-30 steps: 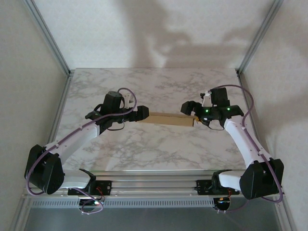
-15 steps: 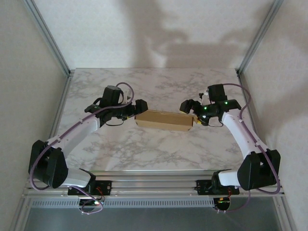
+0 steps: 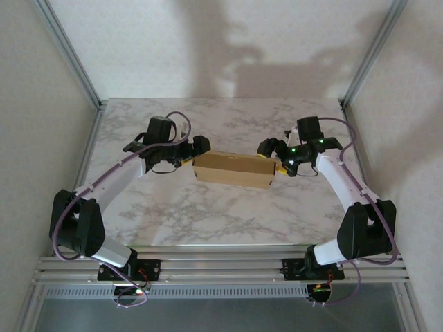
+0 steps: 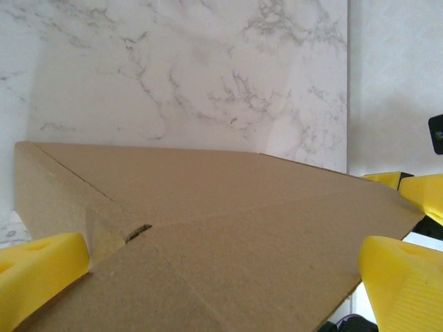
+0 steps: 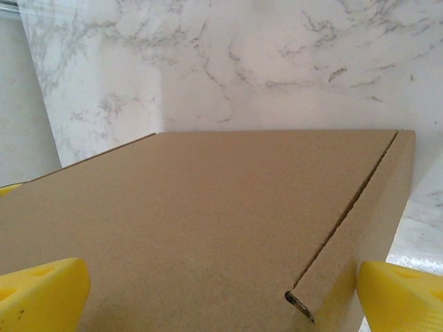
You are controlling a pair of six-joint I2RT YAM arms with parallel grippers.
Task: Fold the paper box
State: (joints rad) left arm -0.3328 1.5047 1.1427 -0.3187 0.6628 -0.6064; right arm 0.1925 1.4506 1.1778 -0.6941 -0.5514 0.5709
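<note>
The paper box (image 3: 232,169) is a closed, shallow brown cardboard box lying crosswise at the middle of the marble table, with its top face and front wall showing. My left gripper (image 3: 194,158) stands open around its left end and my right gripper (image 3: 275,160) stands open around its right end. In the left wrist view the paper box (image 4: 228,228) runs between my yellow fingers (image 4: 38,266), with its folded corner beside the left one. The right wrist view has the paper box (image 5: 208,221) between the yellow fingers (image 5: 401,294), a side seam next to the right finger.
The marble table (image 3: 228,214) has bare surface in front of and behind the box. Metal frame posts (image 3: 69,52) rise at the back corners, with white walls on three sides. The arm bases sit on the rail at the near edge.
The left gripper has shifted a little toward the back of the table. The box, first seen almost edge-on, now shows its top face. The left gripper has drawn back to the box's left end.
</note>
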